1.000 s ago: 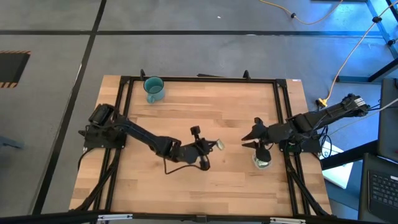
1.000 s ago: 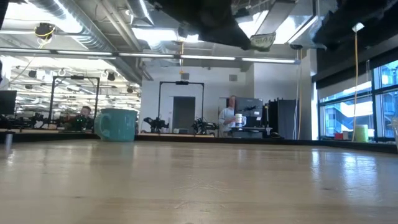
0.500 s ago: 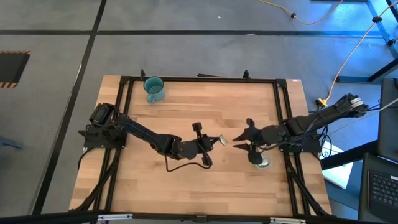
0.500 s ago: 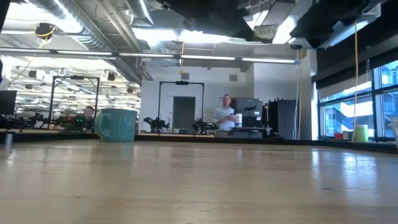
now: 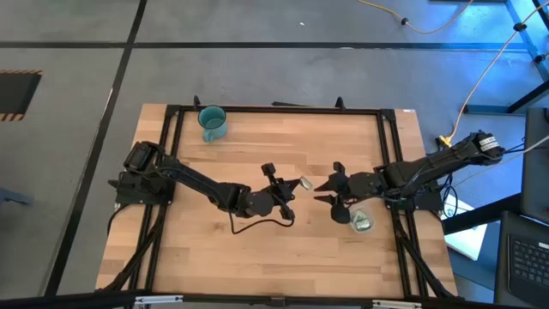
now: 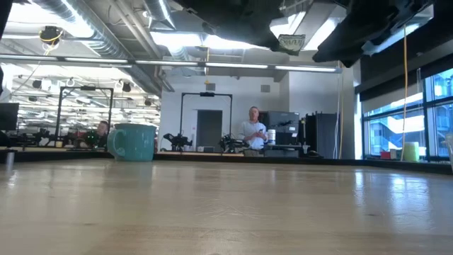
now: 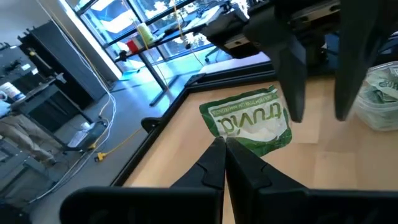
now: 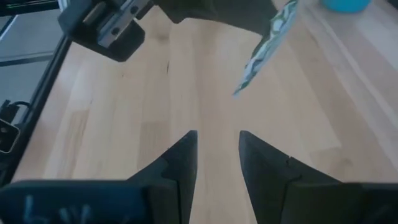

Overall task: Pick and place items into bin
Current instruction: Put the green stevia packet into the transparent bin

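The left gripper (image 5: 292, 190) is closed on one pale green packet (image 7: 252, 119), pinching it at its edge and holding it in the air above the middle of the table (image 5: 257, 266). The right gripper (image 5: 322, 191) is just beside it, with its fingers apart and nothing between them; in the right wrist view the packet hangs edge-on a little in front of these open fingers. It looks like a hand-over from one arm to the other.

The bin (image 5: 360, 221), a clear cup, stands on the table near the right arm, on the right side. It already contains some packets; how many is not possible to count. No other loose packets are visible on the wood, so this packet is possibly one of the last. What remains is to bring it over the bin and release it. The teal mug (image 5: 212, 122) stands at the far left corner, well apart.
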Robot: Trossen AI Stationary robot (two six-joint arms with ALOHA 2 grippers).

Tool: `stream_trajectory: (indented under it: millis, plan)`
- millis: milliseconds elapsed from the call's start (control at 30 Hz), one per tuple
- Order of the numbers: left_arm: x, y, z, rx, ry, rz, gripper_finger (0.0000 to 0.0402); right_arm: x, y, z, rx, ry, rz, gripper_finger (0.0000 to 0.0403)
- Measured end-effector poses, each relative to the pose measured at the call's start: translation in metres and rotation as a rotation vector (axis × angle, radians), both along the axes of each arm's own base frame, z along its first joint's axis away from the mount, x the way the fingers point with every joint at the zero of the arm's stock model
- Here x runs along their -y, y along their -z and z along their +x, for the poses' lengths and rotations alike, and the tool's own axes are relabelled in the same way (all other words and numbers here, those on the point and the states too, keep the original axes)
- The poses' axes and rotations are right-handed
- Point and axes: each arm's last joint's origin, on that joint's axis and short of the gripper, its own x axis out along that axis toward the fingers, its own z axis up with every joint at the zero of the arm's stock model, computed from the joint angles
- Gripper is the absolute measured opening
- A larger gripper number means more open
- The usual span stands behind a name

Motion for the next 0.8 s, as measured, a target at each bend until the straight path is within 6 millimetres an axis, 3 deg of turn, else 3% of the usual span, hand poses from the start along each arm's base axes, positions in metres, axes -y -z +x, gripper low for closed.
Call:
stream_trajectory:
  millis: [467, 800]
  plan:
    - [-0.001, -0.001, -0.001, 0.006, -0.059, 0.018, 0.0003, 0.009, -0.012, 0.009, 0.137, 0.07, 0.038, 0.0122]
    - [-0.001, -0.001, -0.001, 0.013, -0.057, 0.016, 0.0003, 0.011, -0.012, 0.009, 0.145, 0.111, 0.046, 0.0122]
